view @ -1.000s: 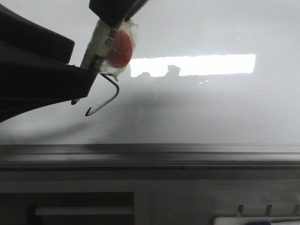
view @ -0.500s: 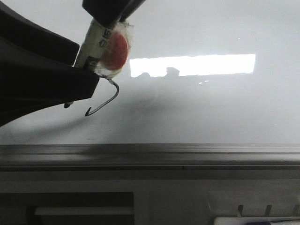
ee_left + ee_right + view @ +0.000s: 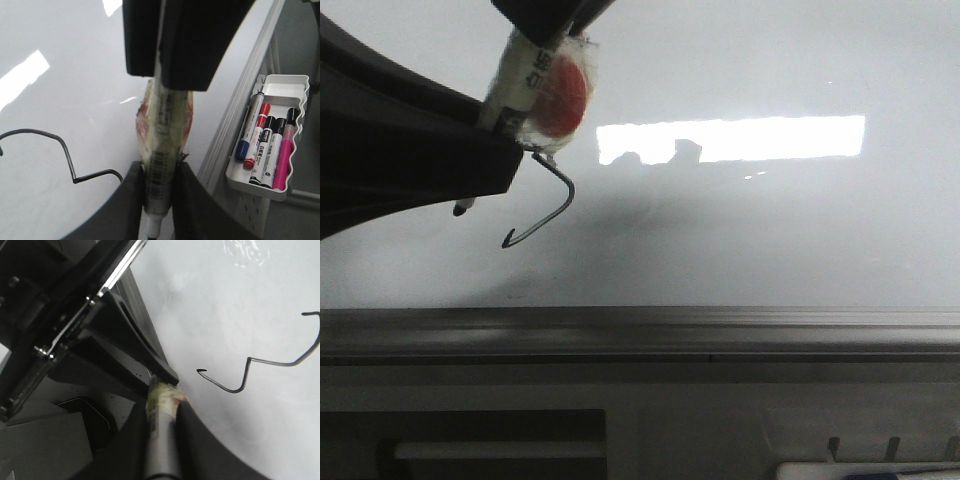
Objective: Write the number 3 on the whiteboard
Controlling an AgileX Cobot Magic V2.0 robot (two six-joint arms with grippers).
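Both grippers, left (image 3: 159,187) and right (image 3: 162,412), clamp the marker (image 3: 164,135); keep it clear of the whiteboard (image 3: 770,230) to avoid smudging the 3 (image 3: 542,210)

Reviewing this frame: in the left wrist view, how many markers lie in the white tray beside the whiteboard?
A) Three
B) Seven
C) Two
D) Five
D: the white plastic tray beside the glossy pale whiteboard holds five markers: one blue-capped, one red-capped, two black-capped and one pink.
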